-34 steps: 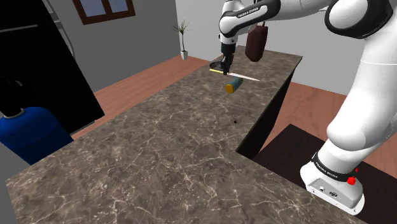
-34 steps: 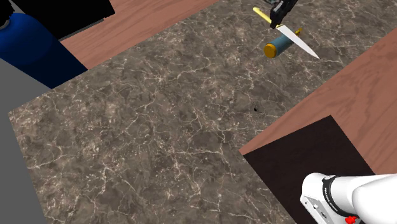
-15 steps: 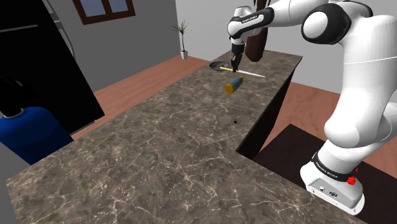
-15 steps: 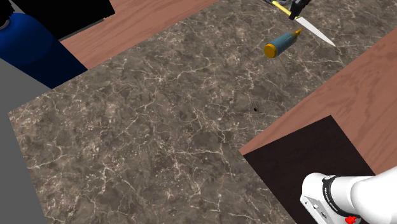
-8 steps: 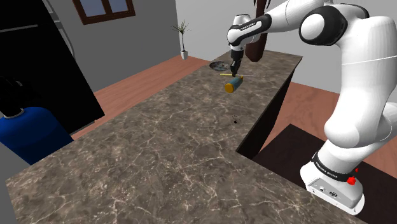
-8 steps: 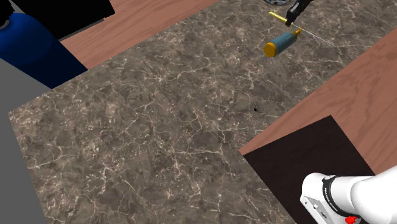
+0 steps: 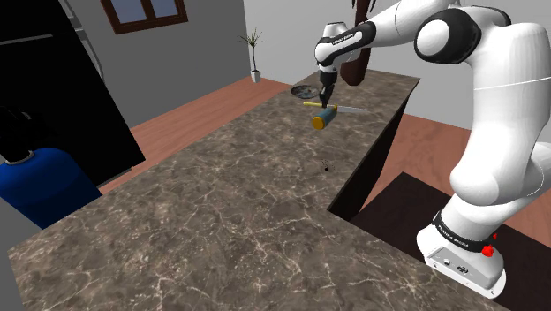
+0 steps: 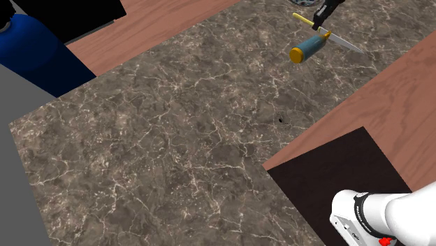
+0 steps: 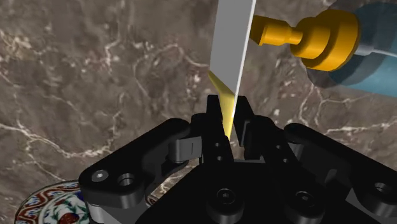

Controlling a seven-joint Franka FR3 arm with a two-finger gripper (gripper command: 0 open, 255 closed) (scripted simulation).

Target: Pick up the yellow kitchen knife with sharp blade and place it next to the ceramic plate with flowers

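The knife (image 7: 334, 107) has a yellow handle (image 8: 302, 17) and a pale blade (image 8: 342, 43). My gripper (image 7: 324, 98) is shut on it where handle meets blade, holding it roughly level just above the dark marble counter (image 7: 238, 203). In the wrist view the black fingers (image 9: 213, 124) clasp the knife (image 9: 231, 51), and its blade points away from the gripper (image 9: 230, 122). The flowered plate (image 7: 304, 91) lies just behind the gripper near the counter's far end; its patterned rim (image 9: 48, 203) shows beside the hand.
A blue bottle with a yellow cap (image 7: 324, 118) lies on its side right under the knife (image 8: 309, 47) (image 9: 343, 44). A brown object (image 7: 356, 60) stands at the far end. The counter edge drops off on the shoulder view's right. A blue container (image 7: 42, 184) sits at the left.
The gripper carried the knife toward the far end beside the plate, then lowered it over the bottle. In the last half second the blade rolled flatter and dropped slightly.
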